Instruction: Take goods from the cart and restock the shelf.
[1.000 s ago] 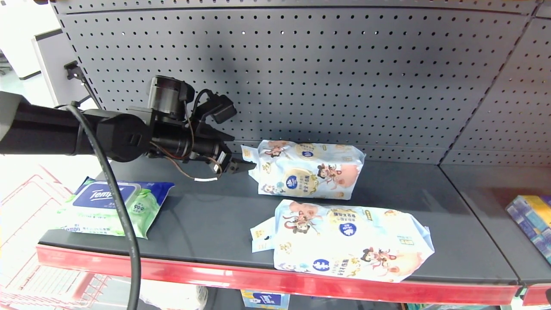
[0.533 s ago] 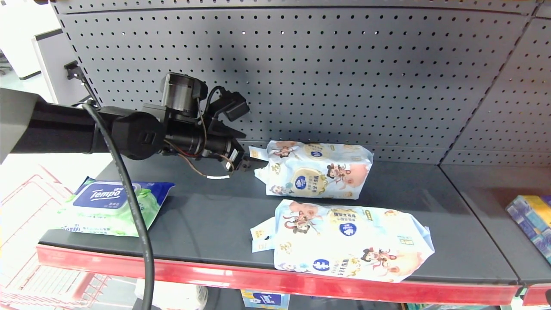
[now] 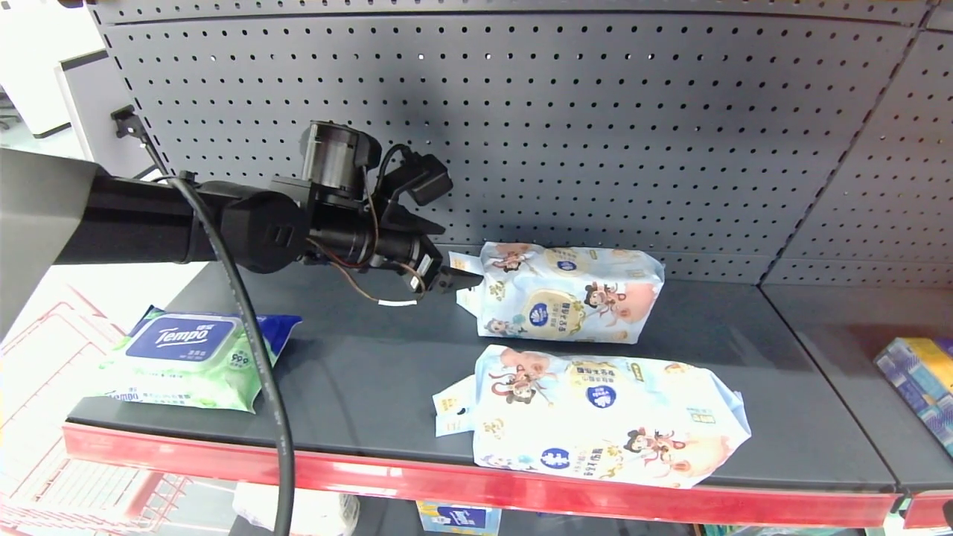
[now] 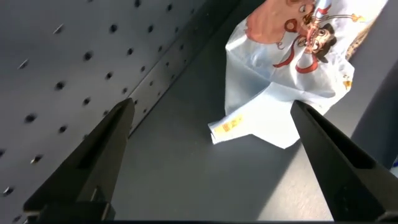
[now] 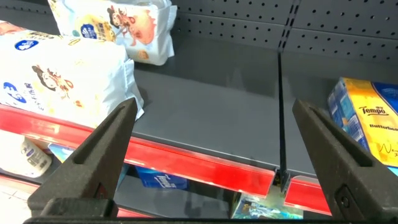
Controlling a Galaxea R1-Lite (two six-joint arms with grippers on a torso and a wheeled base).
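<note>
Left gripper [image 3: 456, 280] is hovering, fingers spread, at flat seal tab [image 3: 464, 263] of far glossy pack [image 3: 569, 292]; right gripper [image 5: 214, 104] fingers gaping too.

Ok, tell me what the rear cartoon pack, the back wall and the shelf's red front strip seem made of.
Pale blue cartoon-printed soft pack: thin plastic film, slightly glossy; it wrinkles and ends in a flat sealed flap. Grey perforated back wall: likely painted sheet metal, matte, with regular punched holes. Red front strip: glossy plastic or painted metal; cannot tell which.
</note>
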